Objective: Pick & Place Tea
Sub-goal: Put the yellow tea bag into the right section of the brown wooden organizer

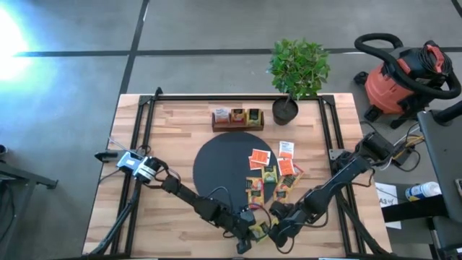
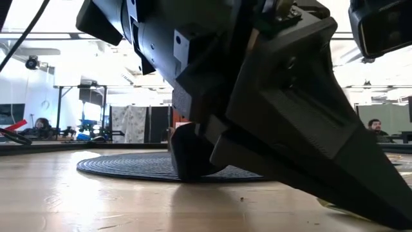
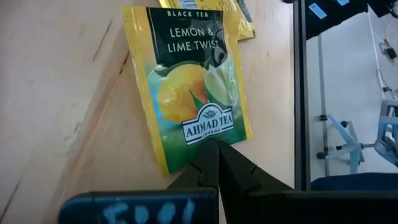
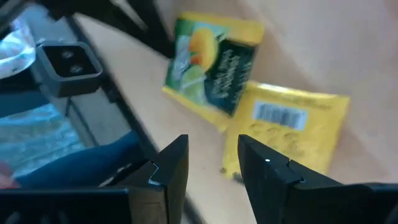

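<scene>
Both arms reach in low over the near edge of the worktop (image 1: 173, 137), stretched out almost flat, their tips meeting just beside each other. The left end effector (image 3: 208, 163) has its fingers pressed together on the bottom edge of a yellow lemon and lime tea sachet (image 3: 189, 87), which is pinched and lies tilted against the wood. The right end effector (image 4: 212, 163) hovers close by with its fingers apart, nothing between them; just ahead of it lies a second yellow sachet (image 4: 292, 127), barcode side up, partly tucked under the first one. More orange-red and yellow tea sachets (image 1: 273, 172) are scattered along the right rim of the black round mat (image 1: 220, 162) and on the wood beside it.
</scene>
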{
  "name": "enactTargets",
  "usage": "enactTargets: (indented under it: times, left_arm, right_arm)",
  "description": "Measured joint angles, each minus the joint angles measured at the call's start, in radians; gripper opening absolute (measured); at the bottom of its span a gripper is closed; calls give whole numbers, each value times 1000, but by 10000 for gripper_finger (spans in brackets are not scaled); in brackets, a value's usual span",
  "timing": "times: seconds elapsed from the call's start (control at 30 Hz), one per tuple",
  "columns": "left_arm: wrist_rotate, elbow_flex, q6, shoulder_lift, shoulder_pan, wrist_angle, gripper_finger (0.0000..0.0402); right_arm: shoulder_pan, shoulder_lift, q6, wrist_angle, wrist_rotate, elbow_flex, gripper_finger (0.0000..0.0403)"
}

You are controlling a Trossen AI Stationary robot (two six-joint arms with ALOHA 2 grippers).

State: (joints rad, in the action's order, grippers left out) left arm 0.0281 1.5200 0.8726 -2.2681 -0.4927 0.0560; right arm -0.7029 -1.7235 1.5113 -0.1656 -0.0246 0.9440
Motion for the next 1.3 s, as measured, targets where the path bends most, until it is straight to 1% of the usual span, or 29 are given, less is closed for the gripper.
enactTargets:
  times: [0.07, 0.2, 0.7, 0.93, 1.0, 1.1, 1.3]
  left_arm:
    - [0, -3, 0, 0, 0, -1, 0]
    - [9, -8, 13, 0, 0, -2, 0]
    - [65, -18, 22, -2, 0, 23, 0]
    - [94, -19, 23, -2, 0, 33, 0]
    - [97, -19, 23, -2, 0, 35, 0]
    - [105, -19, 24, -3, 0, 38, 0]
    - [120, -18, 31, -3, 0, 39, 0]
  right_arm:
    - [2, 5, -2, -27, -21, -1, 137]
    - [11, 6, -11, -23, -20, -11, 137]
    - [33, -68, -24, 39, -25, -11, 137]
    - [62, -69, -86, 42, -28, -3, 133]
    - [66, -68, -103, 41, -28, -2, 124]
    - [66, -67, -120, 42, -28, -2, 98]
    - [66, -65, -134, 42, -25, -2, 20]
